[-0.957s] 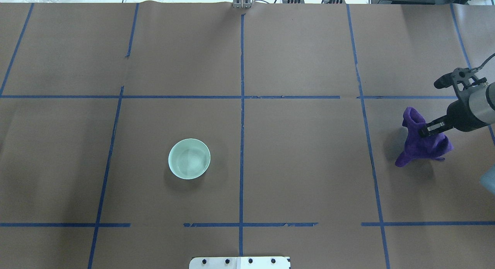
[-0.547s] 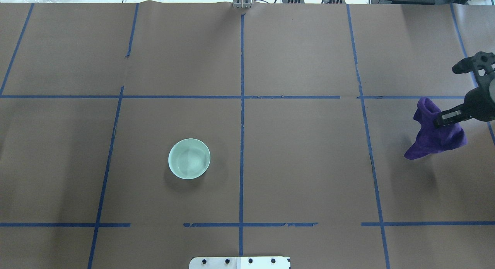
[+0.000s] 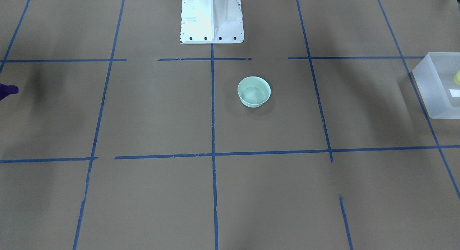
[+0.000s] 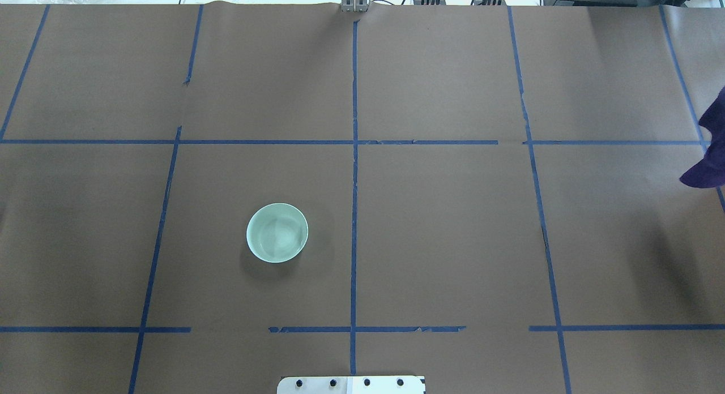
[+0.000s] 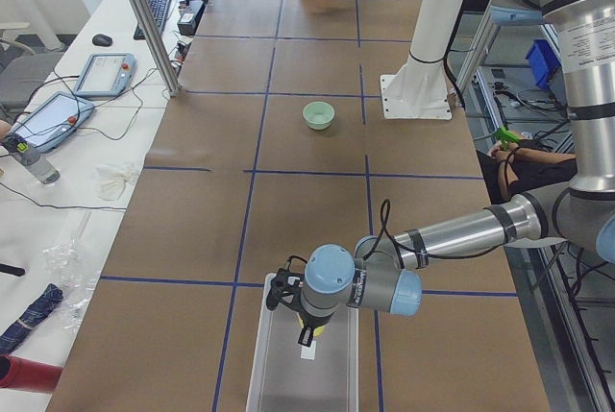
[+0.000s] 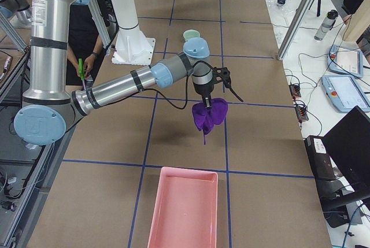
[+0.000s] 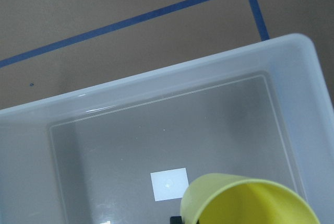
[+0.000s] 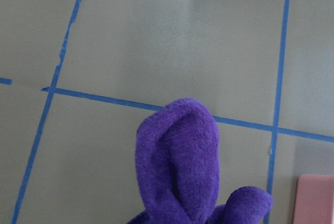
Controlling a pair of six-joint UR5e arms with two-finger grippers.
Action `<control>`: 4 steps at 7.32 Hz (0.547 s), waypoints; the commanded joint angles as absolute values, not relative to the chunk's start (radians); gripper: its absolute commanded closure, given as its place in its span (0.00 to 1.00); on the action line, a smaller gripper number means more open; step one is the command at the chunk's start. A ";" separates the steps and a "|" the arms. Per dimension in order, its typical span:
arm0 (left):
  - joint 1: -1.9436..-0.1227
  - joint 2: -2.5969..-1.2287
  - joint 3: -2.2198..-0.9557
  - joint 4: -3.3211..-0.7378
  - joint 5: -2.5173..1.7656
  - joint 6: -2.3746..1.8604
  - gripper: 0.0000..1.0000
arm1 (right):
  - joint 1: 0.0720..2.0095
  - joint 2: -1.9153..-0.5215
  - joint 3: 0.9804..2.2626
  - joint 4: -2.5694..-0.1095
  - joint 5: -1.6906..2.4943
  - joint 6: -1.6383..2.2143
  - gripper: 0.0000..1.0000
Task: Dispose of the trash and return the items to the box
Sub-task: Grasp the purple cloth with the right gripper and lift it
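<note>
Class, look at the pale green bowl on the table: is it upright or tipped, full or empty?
Upright and empty: the bowl sits rim up on the table, its inside bare.

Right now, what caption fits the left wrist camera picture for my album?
Yellow cup poised over the frosted box, a white label on its floor.

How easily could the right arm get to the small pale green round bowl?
Probably yes: the pale green round bowl stands alone on the brown paper, nothing between it and the right gripper. But a purple fleecy cloth hangs from that gripper, so grasping would likely have to wait.
</note>
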State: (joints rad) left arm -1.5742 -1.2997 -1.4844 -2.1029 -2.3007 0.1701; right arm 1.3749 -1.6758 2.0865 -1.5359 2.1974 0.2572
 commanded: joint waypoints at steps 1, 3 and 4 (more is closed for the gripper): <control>-1.545 -1.301 -1.453 -2.128 -2.373 0.172 1.00 | 1.497 -1.677 2.091 -1.629 2.198 0.054 1.00; -1.505 -1.307 -1.442 -2.129 -2.398 0.172 1.00 | 1.525 -1.689 2.089 -1.629 2.198 0.022 1.00; -1.500 -1.310 -1.437 -2.129 -2.405 0.173 1.00 | 1.540 -1.690 2.088 -1.631 2.198 0.000 1.00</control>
